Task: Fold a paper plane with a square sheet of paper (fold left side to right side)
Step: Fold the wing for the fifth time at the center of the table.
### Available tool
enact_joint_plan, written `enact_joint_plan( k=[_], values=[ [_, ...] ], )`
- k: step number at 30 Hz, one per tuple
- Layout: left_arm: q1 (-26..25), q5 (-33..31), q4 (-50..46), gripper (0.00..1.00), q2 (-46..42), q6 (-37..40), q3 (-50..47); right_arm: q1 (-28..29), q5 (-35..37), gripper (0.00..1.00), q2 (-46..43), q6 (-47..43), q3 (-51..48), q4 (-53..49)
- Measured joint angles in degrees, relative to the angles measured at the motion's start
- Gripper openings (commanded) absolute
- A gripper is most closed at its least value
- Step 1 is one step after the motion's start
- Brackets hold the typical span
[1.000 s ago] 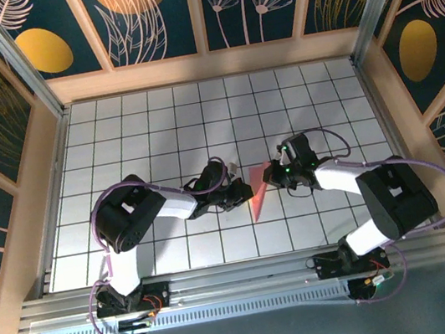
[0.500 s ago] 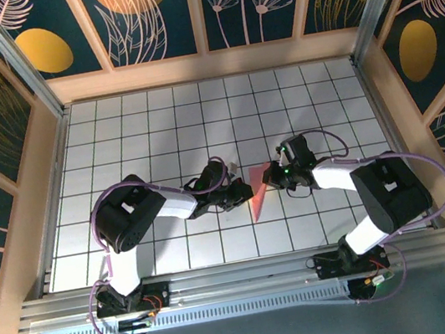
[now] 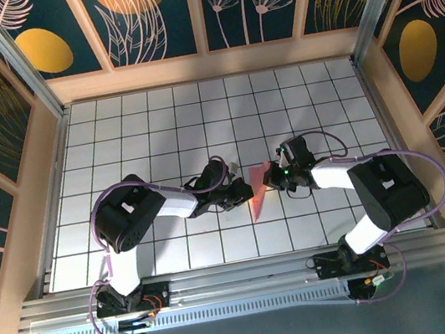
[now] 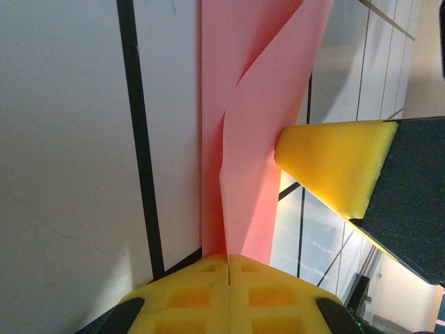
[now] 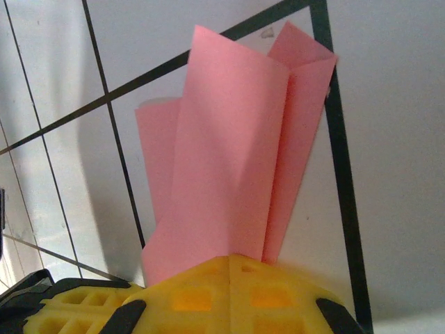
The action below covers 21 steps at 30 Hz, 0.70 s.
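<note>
1. Left arm [image 3: 132,213] reaches from its base across the white grid table [image 3: 157,126] toward the middle, forearm pointing right.
2. Its left gripper [image 3: 242,195] meets the left edge of the paper plane [image 3: 258,191]. In the left wrist view the two yellow pads [image 4: 188,296] are pressed together with no gap. The salmon-pink paper [image 4: 250,125] comes straight up out of the seam between them, so this pincer is clamped on the paper.
3. The paper plane is a narrow folded dart between the two grippers, near the centre of the table. Its point is toward the arm bases and its layered flaps overlap along a long crease.
4. A yellow pad [image 4: 334,163] on a black finger touches the paper's right edge in the left wrist view.
5. The right gripper [image 3: 273,175] is at the plane's upper right end. In the right wrist view its pads [image 5: 188,299] are closed tight, pinching the paper [image 5: 229,160], which fans upward over a black grid line.
6. The right arm [image 3: 383,188] bends in from the right.
</note>
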Motion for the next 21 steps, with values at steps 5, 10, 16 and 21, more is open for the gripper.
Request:
enact_joint_plan(
  k=[5, 10, 16, 21],
  values=[
    [0.0, 0.2, 0.0, 0.0, 0.1, 0.1, 0.0, 0.0, 0.2, 0.02, 0.3, 0.0, 0.0, -0.2],
    [0.0, 0.2, -0.2, 0.03, 0.1, 0.4, 0.2, 0.0, 0.3, 0.0, 0.4, 0.0, 0.0, -0.2],
    [-0.1, -0.8, -1.3, 0.12, -0.7, 1.4, 0.2, 0.0, 0.0, 0.0, 0.8, -0.6, 0.0, -0.1],
    [0.3, -5.4, -7.7, 0.21, -4.4, 3.9, 0.2, 0.0, -0.2, 0.0, 1.0, -1.5, 0.0, 0.1]
  ],
)
